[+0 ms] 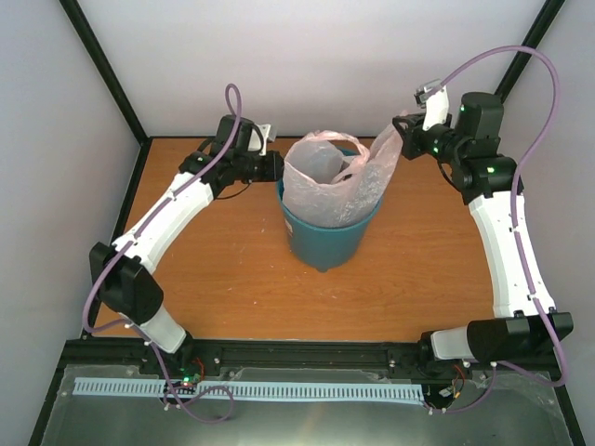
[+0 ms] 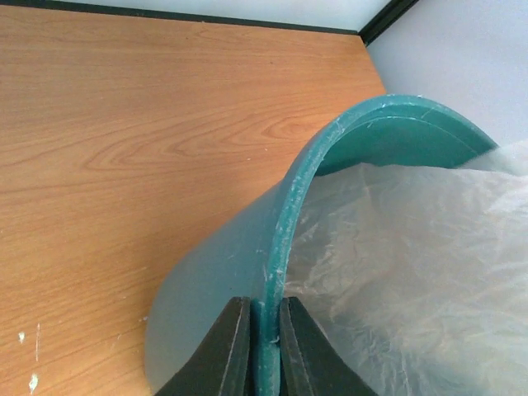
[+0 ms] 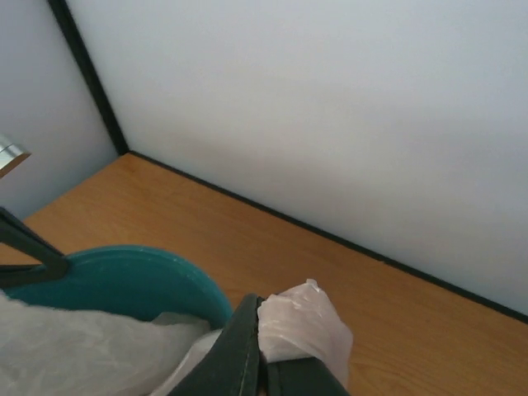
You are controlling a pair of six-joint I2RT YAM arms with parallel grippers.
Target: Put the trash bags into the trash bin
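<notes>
Wooden table [image 1: 232,279] and pale walls on three sides make up the work cell.

Top external view: the trash bin [image 1: 325,243] stands upright at the centre of the frame. The lower part of the trash bag [image 1: 321,190] sits inside it. The upper part billows above the rim, and one corner is drawn out toward the upper right, to the right gripper [image 1: 402,130]. The left gripper [image 1: 276,167] meets the bin at its left side.

Left wrist view: the two fingers are clamped on the bin wall at the rim, one inside and one outside. Bag film fills the lower right of the frame, inside the bin. Whether any film is caught under the inner finger cannot be told.

Right wrist view: the jaws are pressed together on a bunched fold of the bag at bottom centre. The teal rim lies at lower left, so the held fold appears to be outside the opening.

Status (judgement): partly complete. The bin is braced and most of the bag is inside. Left to do: bring the held corner over the opening, push the raised film below the rim, release.
</notes>
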